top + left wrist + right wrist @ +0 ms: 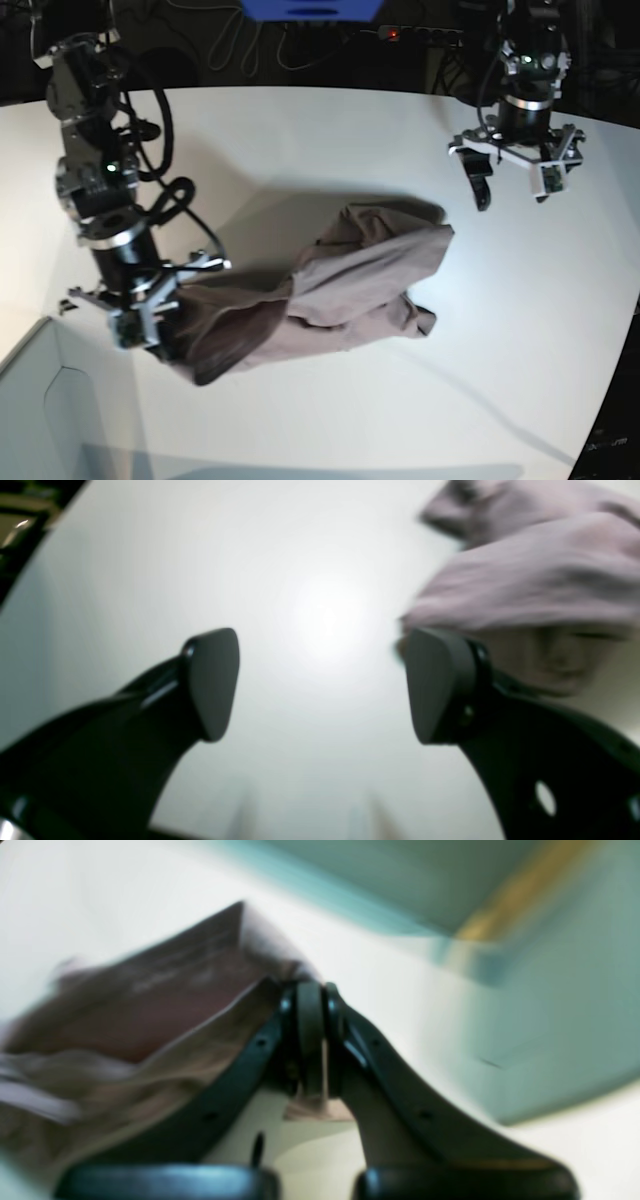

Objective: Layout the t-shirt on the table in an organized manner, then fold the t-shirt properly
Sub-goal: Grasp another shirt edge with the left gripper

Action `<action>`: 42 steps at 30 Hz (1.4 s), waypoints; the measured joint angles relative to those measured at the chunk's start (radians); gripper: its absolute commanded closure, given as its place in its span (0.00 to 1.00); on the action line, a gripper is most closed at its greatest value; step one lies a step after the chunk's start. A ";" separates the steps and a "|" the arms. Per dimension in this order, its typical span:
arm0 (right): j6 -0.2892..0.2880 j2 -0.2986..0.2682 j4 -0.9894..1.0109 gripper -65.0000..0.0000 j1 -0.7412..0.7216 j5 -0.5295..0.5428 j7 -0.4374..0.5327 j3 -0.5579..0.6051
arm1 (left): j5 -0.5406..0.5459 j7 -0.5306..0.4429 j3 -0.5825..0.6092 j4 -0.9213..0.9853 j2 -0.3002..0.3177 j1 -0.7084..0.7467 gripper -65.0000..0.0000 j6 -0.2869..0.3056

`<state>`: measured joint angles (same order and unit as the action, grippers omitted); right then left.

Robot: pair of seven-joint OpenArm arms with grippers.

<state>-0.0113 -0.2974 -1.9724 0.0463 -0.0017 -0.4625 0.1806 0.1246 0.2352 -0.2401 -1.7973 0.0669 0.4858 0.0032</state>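
Note:
The mauve t-shirt [345, 285] lies crumpled and stretched across the middle of the white table [300, 140]. At its left end my right gripper [162, 338] is shut on a bunched edge of the cloth. The right wrist view shows that gripper [311, 1005] with its jaws pressed together on a fold of the t-shirt [150, 1015], blurred. My left gripper [512, 188] hangs open above the table, up and right of the shirt and apart from it. In the left wrist view the left gripper [320, 680] holds nothing, and the t-shirt [540, 570] lies just past the right fingertip [435, 685].
A pale grey box corner [60, 420] sits at the front left, close to my right gripper, and shows as a blurred teal surface [550, 990] in the right wrist view. The table's curved edge [612, 380] runs down the right. Cables and a blue object [310, 8] lie behind the table.

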 measured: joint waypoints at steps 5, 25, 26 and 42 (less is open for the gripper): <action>0.000 0.003 -0.038 1.00 0.052 0.003 0.074 -0.227 | -0.001 -0.009 0.097 0.034 0.000 -0.052 0.23 0.001; 0.000 0.082 -0.038 1.00 0.151 0.003 0.108 -0.425 | -0.008 -0.008 0.501 0.373 -0.029 -0.243 0.23 -0.008; 0.000 0.082 -0.038 1.00 0.149 0.003 0.112 -0.425 | -0.004 -0.008 0.518 0.352 -0.010 -0.227 0.23 -0.004; 0.000 0.098 -0.038 1.00 0.151 0.003 0.108 -0.426 | -0.008 -0.007 0.678 0.520 -0.063 -0.349 0.26 -0.003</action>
<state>-0.0116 -0.1993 -2.0102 0.1978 0.0010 -0.3542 -0.2459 0.1165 0.2279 0.4377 -1.2774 0.0044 0.1368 -0.0002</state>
